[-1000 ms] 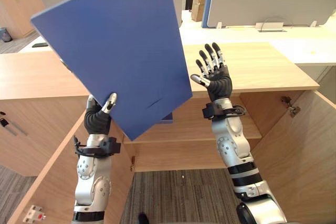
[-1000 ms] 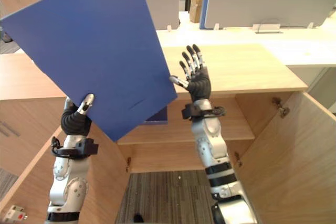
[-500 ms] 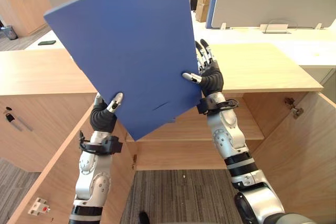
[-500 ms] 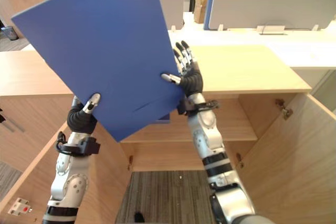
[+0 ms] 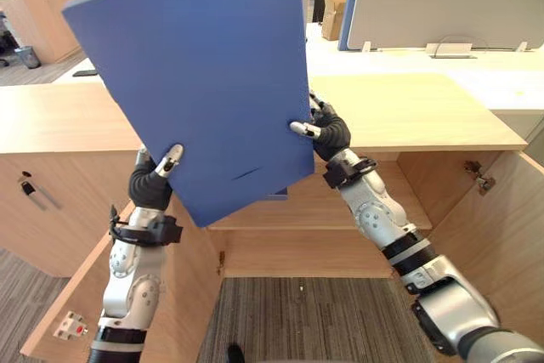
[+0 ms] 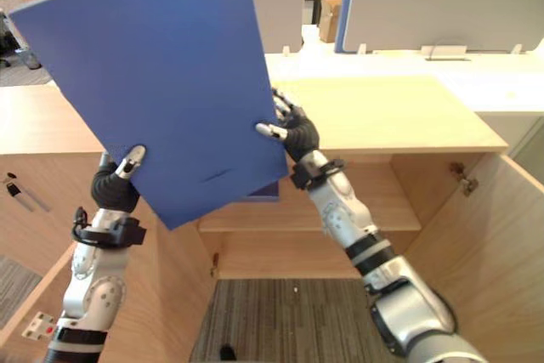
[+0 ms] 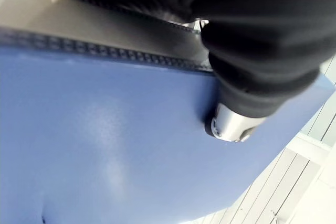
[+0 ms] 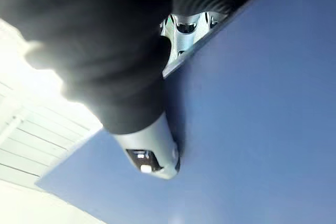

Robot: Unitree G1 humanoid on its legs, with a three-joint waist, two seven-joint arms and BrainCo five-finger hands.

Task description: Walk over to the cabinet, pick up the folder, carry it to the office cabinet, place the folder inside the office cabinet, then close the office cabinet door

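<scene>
From the head views, the left hand (image 5: 151, 186) pinched the blue folder (image 5: 204, 74) by its lower edge and the right hand (image 5: 330, 133) pinched its side edge, above the open office cabinet (image 5: 425, 112); each wrist view showed a thumb (image 7: 231, 121) clamped on the cover.

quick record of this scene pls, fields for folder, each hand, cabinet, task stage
folder: blue, held up in the air, tilted, in front of the cabinet's top
left hand: pinches the folder's lower left edge, thumb on the near face
right hand: pinches the folder's right edge, thumb on the near face, fingers behind
office cabinet: wooden, left door and right door swung open, shelf inside, lower than the folder
task stage: folder in both hands, not yet inside; doors not yet closed
</scene>
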